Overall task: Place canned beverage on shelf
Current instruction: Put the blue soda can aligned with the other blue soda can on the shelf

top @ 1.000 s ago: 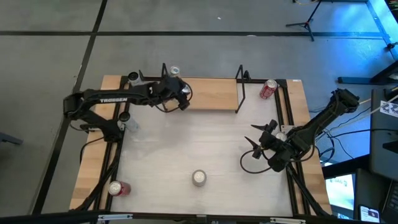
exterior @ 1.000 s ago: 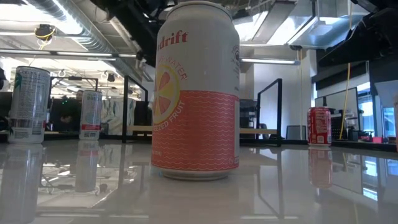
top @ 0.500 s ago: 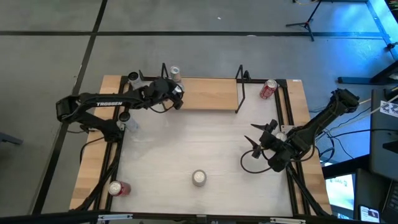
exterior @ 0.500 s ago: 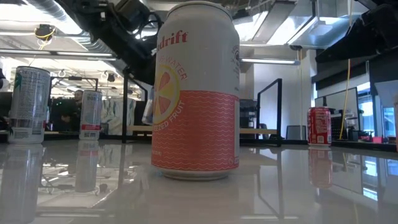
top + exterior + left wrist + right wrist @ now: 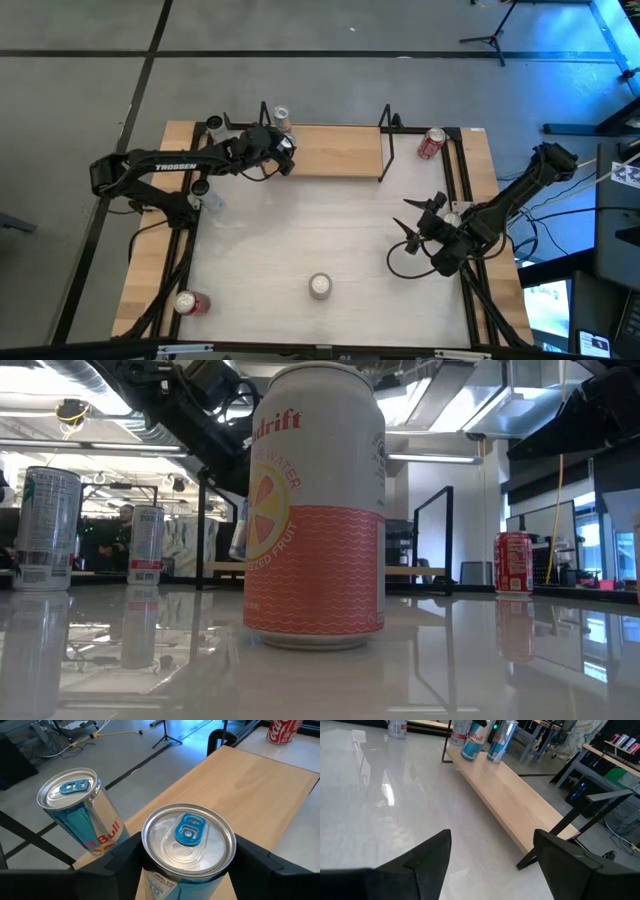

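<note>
The left gripper (image 5: 187, 870) sits at the left end of the shelf (image 5: 335, 150), its fingers straddling a slim silver can (image 5: 187, 837) with a blue tab, held upright just beside a second Red Bull can (image 5: 80, 810) so the row fills from that end. Whether the jaws clamp it or have eased off, I cannot tell. The can looks upright over the light-wood board (base hidden, so contact is unclear). The right gripper (image 5: 492, 857) waits open over the table's right side, holding nothing.
</note>
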You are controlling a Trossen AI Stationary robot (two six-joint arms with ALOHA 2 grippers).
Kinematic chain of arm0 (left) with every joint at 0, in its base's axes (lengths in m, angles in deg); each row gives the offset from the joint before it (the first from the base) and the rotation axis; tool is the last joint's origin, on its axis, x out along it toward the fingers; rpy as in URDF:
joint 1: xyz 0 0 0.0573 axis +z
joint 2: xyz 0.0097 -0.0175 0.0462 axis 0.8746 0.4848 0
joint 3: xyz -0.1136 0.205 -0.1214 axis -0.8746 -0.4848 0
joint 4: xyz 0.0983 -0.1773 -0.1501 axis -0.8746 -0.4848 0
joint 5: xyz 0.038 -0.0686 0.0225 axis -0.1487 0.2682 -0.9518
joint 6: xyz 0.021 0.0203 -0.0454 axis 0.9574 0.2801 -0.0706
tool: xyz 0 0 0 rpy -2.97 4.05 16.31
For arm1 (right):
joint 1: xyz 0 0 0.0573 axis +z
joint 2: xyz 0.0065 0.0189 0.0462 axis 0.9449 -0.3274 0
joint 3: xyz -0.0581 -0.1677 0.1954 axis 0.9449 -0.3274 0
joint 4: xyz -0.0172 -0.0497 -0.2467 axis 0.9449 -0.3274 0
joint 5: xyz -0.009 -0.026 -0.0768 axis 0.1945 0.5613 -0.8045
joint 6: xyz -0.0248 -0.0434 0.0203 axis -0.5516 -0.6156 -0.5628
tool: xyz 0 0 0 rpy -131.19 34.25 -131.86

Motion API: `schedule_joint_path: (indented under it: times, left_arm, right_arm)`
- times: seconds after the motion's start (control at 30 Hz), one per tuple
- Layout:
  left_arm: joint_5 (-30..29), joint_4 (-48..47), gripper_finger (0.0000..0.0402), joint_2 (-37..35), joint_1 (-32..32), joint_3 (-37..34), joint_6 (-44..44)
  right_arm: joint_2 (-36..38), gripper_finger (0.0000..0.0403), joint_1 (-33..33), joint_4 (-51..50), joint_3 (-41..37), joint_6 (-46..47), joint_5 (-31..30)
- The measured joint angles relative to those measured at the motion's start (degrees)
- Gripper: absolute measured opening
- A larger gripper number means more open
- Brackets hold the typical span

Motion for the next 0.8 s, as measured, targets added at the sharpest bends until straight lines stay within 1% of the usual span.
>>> schedule_joint_path:
  times: [0.2,0.3,0.57,0.7,0.8]
  left_arm:
    - [-1.16,-0.22,0.0262,0.00,0.00,0.00,0.38]
    - [-1.73,-0.24,0.0272,0.00,0.02,-0.02,1.12]
    - [-1.88,-0.68,0.0273,-0.25,-0.09,0.23,3.09]
    - [-1.89,-1.10,0.0273,-0.97,-0.55,2.37,4.40]
    - [-3.91,-2.95,0.0273,-1.59,-0.74,4.21,5.84]
  right_arm:
    - [0.00,0.0280,0.00,0.02,0.00,0.00,0.00]
    - [0.00,0.0280,0.00,0.04,0.00,-0.01,0.00]
    - [0.00,0.0280,0.00,0.13,0.00,-0.02,0.02]
    - [-0.02,0.0280,0.00,0.24,0.00,-0.02,0.04]
    - [-0.01,0.0280,0.00,0.26,0.00,-0.02,0.60]
